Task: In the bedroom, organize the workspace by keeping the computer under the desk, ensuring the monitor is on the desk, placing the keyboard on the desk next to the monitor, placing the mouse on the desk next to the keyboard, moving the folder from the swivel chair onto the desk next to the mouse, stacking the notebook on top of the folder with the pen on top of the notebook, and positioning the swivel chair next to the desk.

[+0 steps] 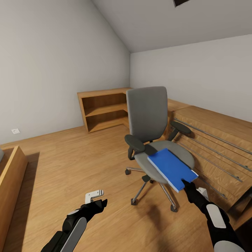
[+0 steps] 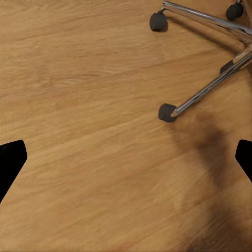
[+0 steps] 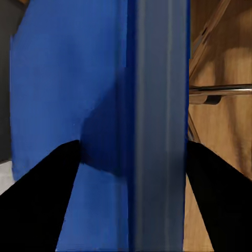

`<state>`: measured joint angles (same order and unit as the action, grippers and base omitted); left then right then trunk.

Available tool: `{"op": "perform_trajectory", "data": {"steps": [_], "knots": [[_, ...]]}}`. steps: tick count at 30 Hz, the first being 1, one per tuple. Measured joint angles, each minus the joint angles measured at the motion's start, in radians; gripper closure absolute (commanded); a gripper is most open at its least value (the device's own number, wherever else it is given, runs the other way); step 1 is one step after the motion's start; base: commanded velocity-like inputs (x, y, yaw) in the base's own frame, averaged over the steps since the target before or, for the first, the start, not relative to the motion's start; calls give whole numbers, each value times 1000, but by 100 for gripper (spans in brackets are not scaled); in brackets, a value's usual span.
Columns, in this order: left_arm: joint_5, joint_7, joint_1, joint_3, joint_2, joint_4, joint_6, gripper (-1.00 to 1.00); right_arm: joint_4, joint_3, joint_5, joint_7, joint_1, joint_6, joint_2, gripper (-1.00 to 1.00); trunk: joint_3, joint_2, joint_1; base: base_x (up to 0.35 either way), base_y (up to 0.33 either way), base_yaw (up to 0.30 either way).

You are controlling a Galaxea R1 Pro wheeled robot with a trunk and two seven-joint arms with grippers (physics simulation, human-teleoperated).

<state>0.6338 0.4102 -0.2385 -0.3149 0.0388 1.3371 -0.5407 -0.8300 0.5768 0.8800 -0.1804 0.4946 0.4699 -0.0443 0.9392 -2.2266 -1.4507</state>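
**Inspector:** Right gripper (image 1: 189, 182) first. What is its condition?

**Assistant:** Its two fingers pinch the near edge of the blue folder (image 1: 171, 168); the right wrist view shows one on each face, straddling the spine (image 3: 157, 126). The left gripper (image 1: 99, 203) hangs spread over bare floor, holding nothing.

**Inspector:** Location of the folder?

**Assistant:** It lies on the seat of the swivel chair (image 1: 148, 115), its near corner jutting past the seat's front edge toward the robot. Whether it rests flat or is slightly raised cannot be told.

**Inspector:** Handling assessment?

**Assistant:** By judgement, it is light, flat and fairly stiff, with smooth covers likely to slip. A grip at one corner leaves most of the folder cantilevered, so it may sag or swing. A hold across the spine, nearer the middle, looks safer.

**Inspector:** Surface and surroundings?

**Assistant:** The floor (image 1: 70, 164) is pale wood plank. The chair stands on a chrome star base with casters (image 2: 167, 112), so it may roll if pushed. Wooden slatted furniture (image 1: 217, 147) lies just beside the chair, on the robot's right. A low open wooden bookshelf (image 1: 103, 110) stands against the far wall under a sloped ceiling.
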Motion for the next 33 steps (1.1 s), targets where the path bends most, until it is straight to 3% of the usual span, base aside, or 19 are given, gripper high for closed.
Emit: {"op": "perform_trajectory", "data": {"steps": [10,23,33], "knots": [[-1,0,0,0,0,0,0,-100,-1,-1,-1,0,0,-1,0,100,0,0,0,0,0,0],[-5,6,0,0,0,1,0,-100,-4,-1,-3,-1,0,0,-2,100,-41,91,50,0,0,0],[-6,6,0,-6,-2,0,0,-100,-4,2,-1,-1,0,0,-38,100,-72,161,88,-2,0,0]]}}
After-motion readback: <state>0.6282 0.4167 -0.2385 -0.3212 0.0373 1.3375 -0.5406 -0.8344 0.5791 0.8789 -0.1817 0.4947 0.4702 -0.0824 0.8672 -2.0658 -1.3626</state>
